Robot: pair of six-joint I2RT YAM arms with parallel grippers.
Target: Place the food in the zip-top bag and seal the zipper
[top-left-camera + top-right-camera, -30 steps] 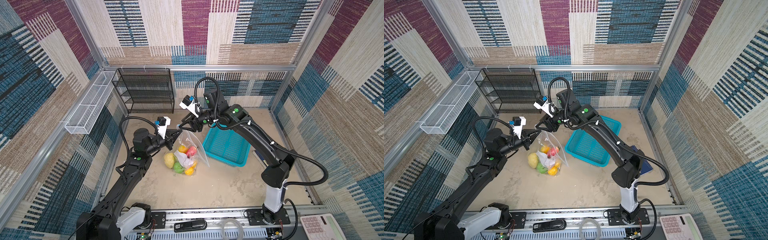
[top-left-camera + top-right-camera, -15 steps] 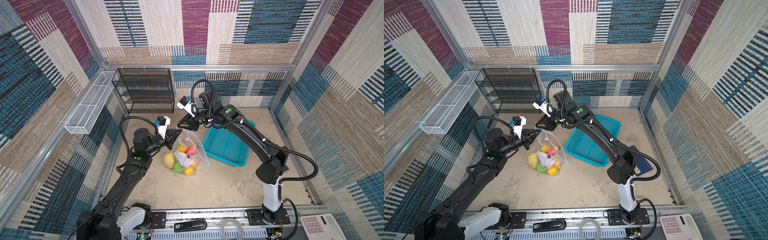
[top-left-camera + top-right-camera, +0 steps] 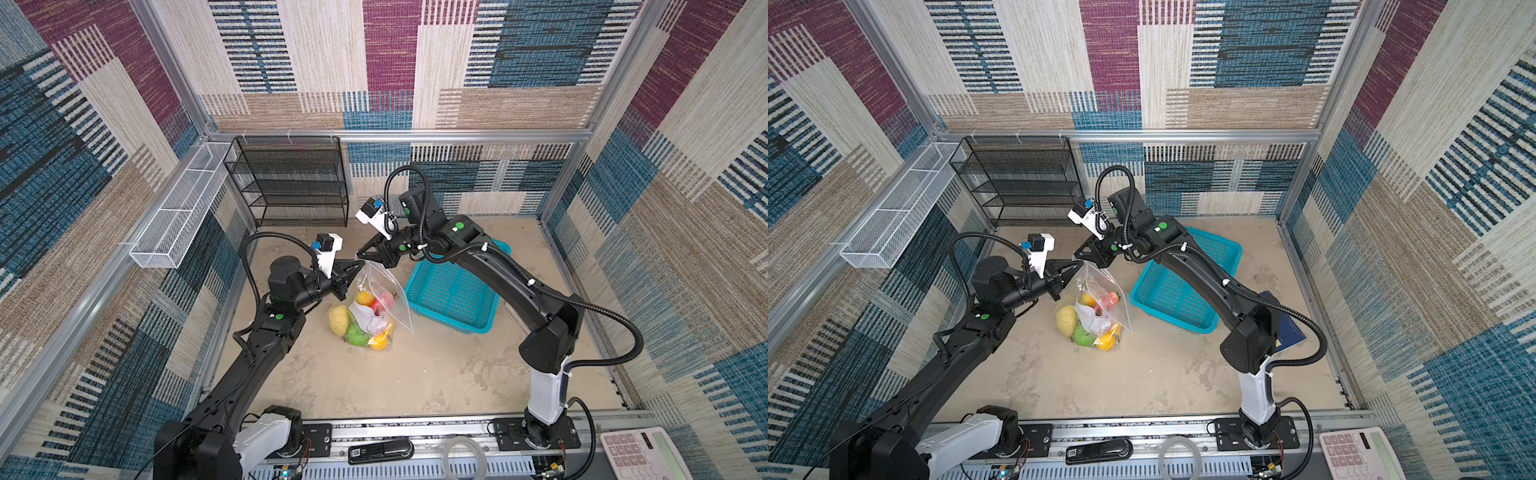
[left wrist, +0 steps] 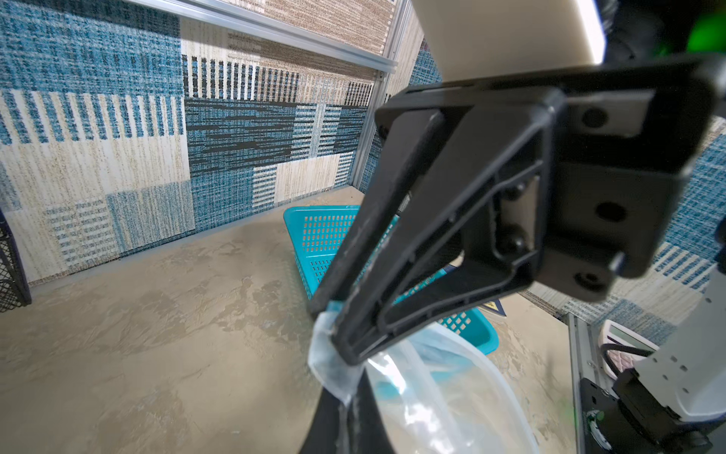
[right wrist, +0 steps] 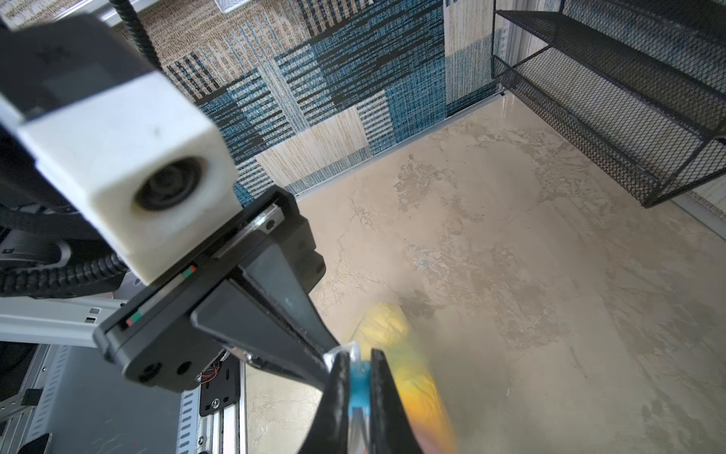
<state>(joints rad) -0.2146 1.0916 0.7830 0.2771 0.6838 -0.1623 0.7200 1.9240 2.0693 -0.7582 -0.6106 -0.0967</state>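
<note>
Hanging from both arms just beside the turquoise basket [image 3: 453, 291], the zip-top bag [image 3: 390, 296] sags with the toy food [image 3: 356, 333] bunched at its bottom, left gripper [image 3: 359, 263] clamped shut on its top corner, right gripper [image 5: 359, 359] pinched narrow around the light-blue slider [image 5: 358, 382]

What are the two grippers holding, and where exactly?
The left gripper pinches the zip-top bag at its top corner; the right gripper pinches its light-blue slider.
</note>
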